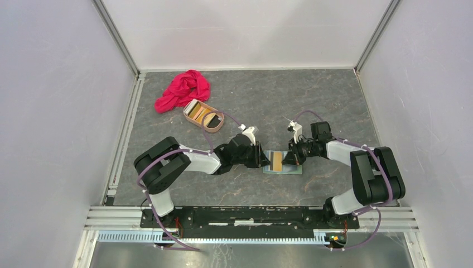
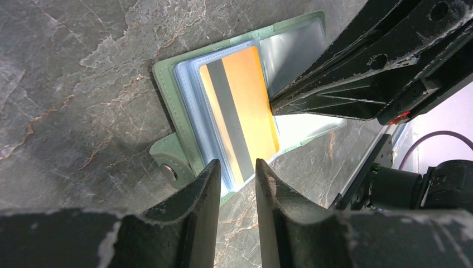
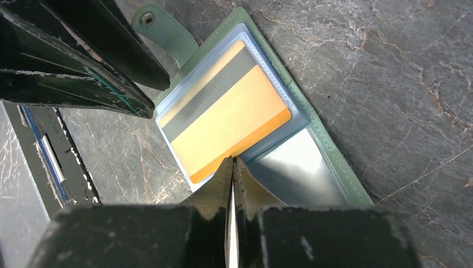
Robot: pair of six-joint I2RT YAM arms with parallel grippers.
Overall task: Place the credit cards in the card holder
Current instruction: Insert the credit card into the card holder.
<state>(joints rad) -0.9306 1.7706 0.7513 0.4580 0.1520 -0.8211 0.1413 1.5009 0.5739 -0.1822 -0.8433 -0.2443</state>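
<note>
The sage-green card holder point(image 1: 294, 170) lies open on the table between both arms. It also shows in the left wrist view point(image 2: 167, 78) and the right wrist view point(image 3: 334, 151). An orange-gold credit card point(image 2: 240, 111) with a dark stripe sits in its clear left pocket, also visible from the right wrist point(image 3: 228, 117). My right gripper point(image 3: 232, 162) is shut, its tips pressed against the card's edge. My left gripper point(image 2: 237, 167) is slightly open and empty, just over the holder's other edge beside the snap tab point(image 2: 167, 162). More cards lie in the tray point(image 1: 218, 126).
The pinkish-tan oval tray stands at the back left of the holder. A crumpled red cloth point(image 1: 183, 89) lies behind it. White walls close in the table on three sides. The two grippers point(image 1: 262, 157) point(image 1: 289, 158) face each other closely over the holder.
</note>
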